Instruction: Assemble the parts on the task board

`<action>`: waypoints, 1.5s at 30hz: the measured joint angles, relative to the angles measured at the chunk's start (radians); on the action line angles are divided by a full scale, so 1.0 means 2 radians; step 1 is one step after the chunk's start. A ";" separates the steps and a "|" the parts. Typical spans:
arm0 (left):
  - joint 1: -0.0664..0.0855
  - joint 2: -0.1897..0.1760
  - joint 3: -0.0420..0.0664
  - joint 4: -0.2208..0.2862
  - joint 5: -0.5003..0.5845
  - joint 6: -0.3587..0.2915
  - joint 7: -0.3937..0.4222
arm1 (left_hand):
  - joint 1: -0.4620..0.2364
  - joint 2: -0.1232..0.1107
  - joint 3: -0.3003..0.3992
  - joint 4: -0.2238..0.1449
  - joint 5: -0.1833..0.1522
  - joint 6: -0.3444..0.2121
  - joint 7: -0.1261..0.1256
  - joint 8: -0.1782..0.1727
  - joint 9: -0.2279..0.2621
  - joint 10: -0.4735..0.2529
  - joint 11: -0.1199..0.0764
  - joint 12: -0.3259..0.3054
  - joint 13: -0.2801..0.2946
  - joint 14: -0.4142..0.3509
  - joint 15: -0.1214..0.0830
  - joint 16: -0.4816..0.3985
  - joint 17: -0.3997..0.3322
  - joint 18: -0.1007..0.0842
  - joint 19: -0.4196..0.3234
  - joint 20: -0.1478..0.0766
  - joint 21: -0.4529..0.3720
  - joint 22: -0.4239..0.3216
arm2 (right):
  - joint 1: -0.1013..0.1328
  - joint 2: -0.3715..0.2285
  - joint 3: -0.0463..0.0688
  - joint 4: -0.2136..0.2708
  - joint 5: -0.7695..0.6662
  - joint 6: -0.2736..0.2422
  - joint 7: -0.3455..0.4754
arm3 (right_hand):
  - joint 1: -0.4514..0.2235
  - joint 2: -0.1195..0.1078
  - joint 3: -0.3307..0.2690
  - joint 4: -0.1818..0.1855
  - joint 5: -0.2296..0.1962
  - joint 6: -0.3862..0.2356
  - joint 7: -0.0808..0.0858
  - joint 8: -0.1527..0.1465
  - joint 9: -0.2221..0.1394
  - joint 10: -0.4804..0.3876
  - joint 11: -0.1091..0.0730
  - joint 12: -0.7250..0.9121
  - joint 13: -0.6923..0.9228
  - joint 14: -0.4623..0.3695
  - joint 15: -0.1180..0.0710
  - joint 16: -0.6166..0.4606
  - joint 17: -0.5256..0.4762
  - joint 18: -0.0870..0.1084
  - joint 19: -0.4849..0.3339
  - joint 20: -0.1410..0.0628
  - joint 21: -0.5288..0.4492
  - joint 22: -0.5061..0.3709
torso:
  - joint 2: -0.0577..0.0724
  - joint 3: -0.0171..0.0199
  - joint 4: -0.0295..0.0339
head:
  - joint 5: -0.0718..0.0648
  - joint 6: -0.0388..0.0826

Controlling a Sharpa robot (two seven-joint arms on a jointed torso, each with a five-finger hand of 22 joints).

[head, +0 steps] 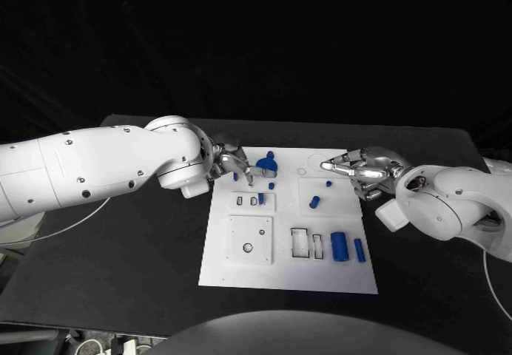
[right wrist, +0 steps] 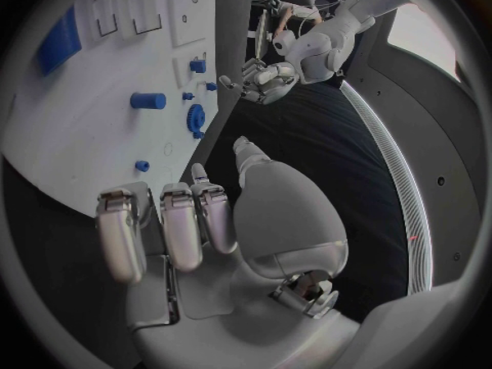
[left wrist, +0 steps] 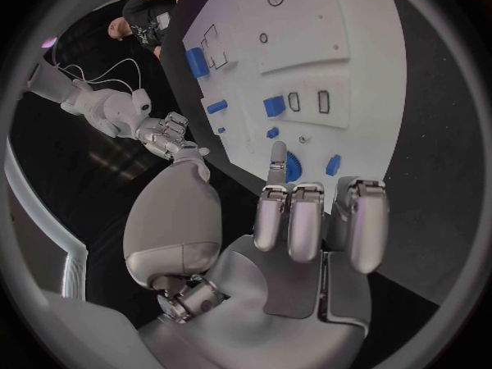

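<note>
The black tabletop (head: 128,259) carries the white task board (head: 280,270) at its centre, long axis running 12 to 6 o'clock in the head view. Both arms reach to the board's far end, probably because the loose small parts and their seats cluster there. The left hand (head: 233,164) hovers at the board's 11 o'clock corner, fingers (left wrist: 307,221) extended side by side and holding nothing, one fingertip just beside the blue gear-like part (head: 267,163); I judge it is on its way to the small blue block on the slotted plate. The right hand (head: 361,168) hangs over the 1 o'clock corner, fingers (right wrist: 164,230) straight and close together, nothing in them, seemingly waiting near the small blue pegs. The largest parts, a thick blue cylinder (head: 338,246) and a slimmer blue bar (head: 359,250), lie at 5 o'clock beside outlined slots, not yet placed. A short blue cylinder (head: 315,201) lies mid-board, well apart from both hands
</note>
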 measured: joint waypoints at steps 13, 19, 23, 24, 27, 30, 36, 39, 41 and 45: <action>-0.009 0.026 0.000 -0.015 -0.006 0.037 -0.048 | 0.020 0.034 0.027 0.000 0.055 0.045 -0.015 0.024 0.032 0.002 -0.005 0.000 0.000 -0.002 0.000 0.000 0.000 0.000 0.000 0.007 0.000 0.000 | -0.005 0.004 0.000 -0.005 0.002 0.011 -0.004 | -0.002 0.002 0.000 0.000 0.006 0.000 0.000 0.004 0.001 0.002 0.002 0.000 0.000 -0.002 0.002 0.000 0.000 0.000 0.000 0.004 0.000 0.000 | 0.000 0.0005 0.0000 | 0.001 -0.001; -0.015 0.039 0.000 -0.026 -0.006 0.041 -0.065 | 0.033 0.050 0.041 -0.001 0.104 0.057 -0.022 0.026 0.044 0.000 -0.012 0.000 0.000 0.000 -0.009 0.000 0.000 0.000 0.001 0.005 0.000 0.000 | -0.006 0.006 0.000 -0.005 0.002 0.016 -0.007 | -0.002 0.002 0.000 0.000 0.008 -0.002 -0.002 0.004 0.001 0.002 0.002 0.000 0.000 -0.002 0.002 0.000 0.000 0.000 0.000 0.004 0.000 0.000 | 0.000 0.0006 -0.0006 | 0.001 -0.001; -0.017 0.047 0.000 -0.032 -0.006 0.042 -0.074 | 0.038 0.055 0.044 -0.001 0.125 0.063 -0.025 0.026 0.050 0.001 -0.015 0.000 0.000 -0.001 -0.011 0.000 0.000 0.000 0.000 0.002 0.000 0.000 | -0.006 0.006 0.000 -0.006 0.002 0.019 -0.008 | -0.002 0.002 0.000 0.000 0.010 -0.002 -0.002 0.006 0.002 0.000 0.003 0.000 0.000 -0.002 0.002 0.000 0.000 0.000 0.000 0.004 0.000 0.000 | 0.000 0.0008 -0.0006 | 0.000 -0.001; -0.018 0.049 0.000 -0.033 -0.006 0.042 -0.076 | 0.039 0.056 0.044 -0.001 0.129 0.064 -0.026 0.026 0.051 0.000 -0.016 0.000 0.000 0.000 -0.013 0.000 0.000 0.000 0.000 -0.001 0.000 0.000 | -0.006 0.006 0.000 -0.006 0.002 0.019 -0.009 | -0.002 0.002 -0.001 -0.001 0.010 -0.002 -0.002 0.006 0.002 0.000 0.004 0.000 0.000 -0.001 0.003 0.000 0.000 0.000 0.000 0.004 0.000 0.000 | 0.000 0.0008 -0.0005 | 0.000 -0.001; -0.020 0.056 0.000 -0.038 -0.006 0.043 -0.080 | 0.040 0.057 0.044 -0.001 0.130 0.064 -0.026 0.026 0.052 0.000 -0.016 0.000 0.000 0.000 -0.013 0.000 0.000 0.000 0.000 -0.001 0.000 0.000 | -0.006 0.007 0.000 -0.006 0.002 0.020 -0.010 | -0.002 0.002 -0.001 -0.001 0.010 -0.002 -0.002 0.006 0.002 0.000 0.003 0.000 0.000 0.000 0.004 0.000 0.000 0.000 0.000 0.004 0.000 0.000 | 0.000 0.0009 -0.0007 | 0.000 -0.001; -0.021 0.061 0.000 -0.042 -0.006 0.045 -0.083 | 0.040 0.057 0.044 -0.001 0.132 0.065 -0.027 0.026 0.054 0.002 -0.018 0.000 0.000 0.000 -0.013 0.000 0.000 0.000 0.000 -0.001 0.000 0.000 | -0.006 0.007 0.000 -0.006 0.002 0.021 -0.012 | -0.002 0.002 -0.001 -0.001 0.010 -0.002 -0.002 0.006 0.002 0.000 0.004 0.000 0.000 0.000 0.004 0.000 0.000 0.000 0.000 0.004 0.000 0.000 | 0.000 0.0010 -0.0007 | 0.000 -0.001; -0.022 0.067 0.000 -0.049 -0.007 0.048 -0.086 | 0.037 0.059 0.044 -0.001 0.132 0.068 -0.027 0.026 0.056 0.002 -0.018 0.000 0.000 0.000 -0.013 0.000 0.000 0.000 0.000 -0.001 0.000 0.000 | -0.007 0.008 0.000 -0.007 0.002 0.024 -0.014 | -0.002 0.002 -0.001 -0.001 0.012 -0.002 -0.002 0.006 0.002 0.000 0.003 0.000 0.000 0.000 0.004 0.000 0.000 0.000 0.000 0.004 0.000 0.000 | 0.000 0.0010 -0.0007 | -0.001 -0.001; -0.022 0.069 0.000 -0.052 -0.008 0.048 -0.087 | 0.037 0.059 0.044 -0.001 0.132 0.068 -0.027 0.026 0.057 0.002 -0.018 0.000 0.000 0.000 -0.013 0.000 0.000 0.000 0.000 -0.001 0.000 0.000 | -0.007 0.007 0.000 -0.007 0.002 0.025 -0.015 | -0.002 0.002 -0.001 -0.001 0.012 -0.002 -0.002 0.006 0.002 0.000 0.003 0.000 0.000 0.000 0.004 0.000 0.000 0.000 0.000 0.004 0.000 0.000 | 0.000 0.0010 -0.0005 | -0.002 -0.002; -0.022 0.070 0.000 -0.053 -0.009 0.048 -0.087 | 0.035 0.061 0.047 -0.002 0.132 0.068 -0.027 0.026 0.058 0.002 -0.018 0.000 0.000 -0.002 -0.014 0.000 0.000 0.000 0.000 -0.004 0.000 0.000 | -0.007 0.007 0.000 -0.007 0.002 0.026 -0.016 | -0.002 0.002 -0.001 -0.001 0.012 -0.002 -0.002 0.006 0.002 0.000 0.003 0.000 0.000 0.000 0.004 0.000 0.000 0.000 0.000 0.004 0.000 0.000 | 0.000 0.0009 -0.0004 | -0.002 -0.002; -0.022 0.073 0.000 -0.055 -0.010 0.047 -0.088 | 0.036 0.062 0.049 -0.002 0.132 0.070 -0.029 0.026 0.061 0.000 -0.019 0.000 0.000 0.000 -0.016 0.000 0.000 0.000 0.000 -0.004 0.000 0.000 | -0.008 0.007 0.000 -0.008 0.002 0.028 -0.018 | -0.002 0.002 -0.001 -0.001 0.012 -0.002 -0.002 0.006 0.002 0.000 0.003 0.000 0.000 0.000 0.004 0.000 0.000 0.000 0.000 0.004 0.000 0.000 | 0.000 0.0007 -0.0004 | -0.002 -0.002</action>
